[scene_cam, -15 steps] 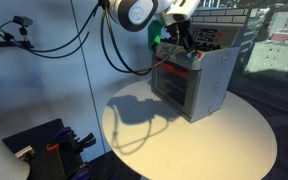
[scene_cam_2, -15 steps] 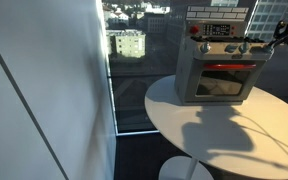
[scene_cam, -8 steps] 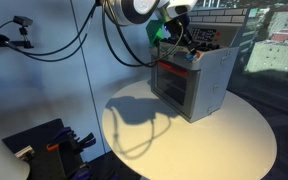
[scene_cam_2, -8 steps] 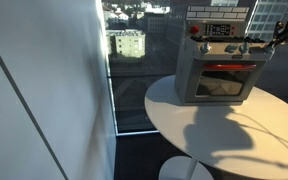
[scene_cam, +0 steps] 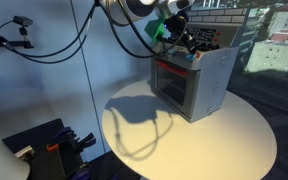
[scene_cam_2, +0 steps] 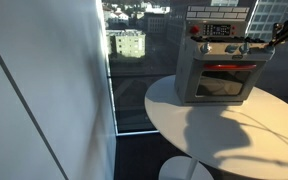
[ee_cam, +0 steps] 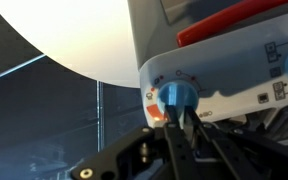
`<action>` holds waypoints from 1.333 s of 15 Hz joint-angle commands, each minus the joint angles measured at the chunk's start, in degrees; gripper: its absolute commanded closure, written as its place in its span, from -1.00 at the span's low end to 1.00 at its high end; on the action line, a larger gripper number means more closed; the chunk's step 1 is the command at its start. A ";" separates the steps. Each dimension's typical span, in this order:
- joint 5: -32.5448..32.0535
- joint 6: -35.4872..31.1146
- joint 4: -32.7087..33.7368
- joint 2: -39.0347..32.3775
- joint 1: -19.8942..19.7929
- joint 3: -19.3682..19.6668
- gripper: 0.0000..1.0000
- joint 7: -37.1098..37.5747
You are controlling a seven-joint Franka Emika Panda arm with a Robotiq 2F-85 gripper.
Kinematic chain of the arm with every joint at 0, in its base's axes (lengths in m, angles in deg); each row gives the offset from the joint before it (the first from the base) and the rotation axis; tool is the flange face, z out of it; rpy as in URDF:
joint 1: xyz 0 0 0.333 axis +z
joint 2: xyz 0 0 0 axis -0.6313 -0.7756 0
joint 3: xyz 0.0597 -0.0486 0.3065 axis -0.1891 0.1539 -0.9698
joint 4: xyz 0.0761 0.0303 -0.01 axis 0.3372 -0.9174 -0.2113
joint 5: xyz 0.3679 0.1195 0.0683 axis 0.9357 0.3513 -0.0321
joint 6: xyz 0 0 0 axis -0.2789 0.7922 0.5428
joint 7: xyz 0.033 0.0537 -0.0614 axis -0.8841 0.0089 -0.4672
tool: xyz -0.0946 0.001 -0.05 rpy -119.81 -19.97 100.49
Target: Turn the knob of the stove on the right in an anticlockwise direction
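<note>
The stove (scene_cam: 202, 85) is a small grey toy oven with a red-handled glass door. It stands at the back of the round white table in both exterior views (scene_cam_2: 220, 72). In the wrist view the stove's panel (ee_cam: 224, 60) fills the upper right, with a blue knob (ee_cam: 176, 93) on it. My gripper (ee_cam: 176, 114) is shut on that blue knob, one finger on each side. In an exterior view my gripper (scene_cam: 188, 52) sits at the stove's top front edge. In the other it reaches in from the right edge (scene_cam_2: 276, 38).
The round white table (scene_cam: 219, 140) has bare surface in front of the stove (scene_cam_2: 234, 135). Window glass with city buildings lies behind. Black equipment (scene_cam: 46, 145) stands on the floor at lower left. Cables hang from the arm above the stove.
The arm's upper part has shifted slightly up while the gripper stays at the knob. The stove has not moved.
</note>
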 commanded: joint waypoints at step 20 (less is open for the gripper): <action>12.03 29.32 -1.39 13.15 -0.99 -3.22 -1.00 -12.18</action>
